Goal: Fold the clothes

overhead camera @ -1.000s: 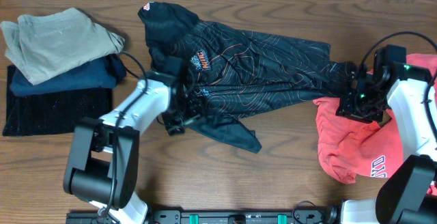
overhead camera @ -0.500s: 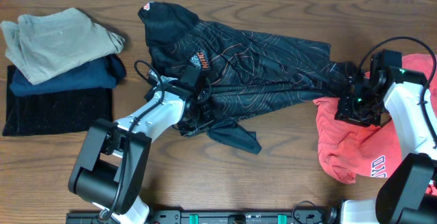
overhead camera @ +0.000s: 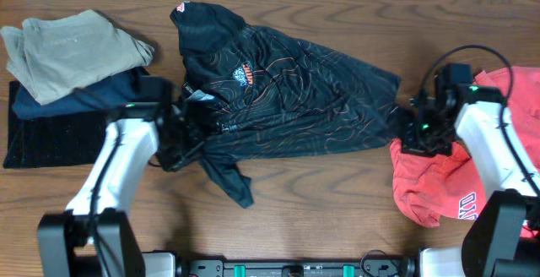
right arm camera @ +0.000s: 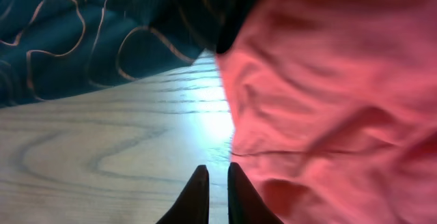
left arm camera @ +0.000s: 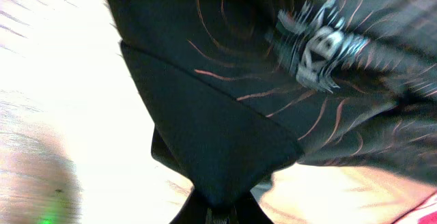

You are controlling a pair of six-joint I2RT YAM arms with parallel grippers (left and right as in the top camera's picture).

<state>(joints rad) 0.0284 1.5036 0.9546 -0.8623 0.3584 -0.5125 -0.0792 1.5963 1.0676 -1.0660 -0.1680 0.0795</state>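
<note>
**Black jersey: mid-table, pinched at its left side**

I am seeing the black jersey (overhead camera: 295, 100) lying crumpled across the wooden table (overhead camera: 337, 201). Left gripper (overhead camera: 187, 116): fingers pinching jersey fabric. Right gripper (right arm camera: 216, 176): fingers nearly pressed together, holding nothing, beside the coral-red garment (overhead camera: 430, 184).

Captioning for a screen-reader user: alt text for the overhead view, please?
A black jersey with orange contour lines lies spread across a wooden table, the left tool gripping its left side and the right tool at its right end beside a coral-red garment. Folded clothes sit far left.
</note>
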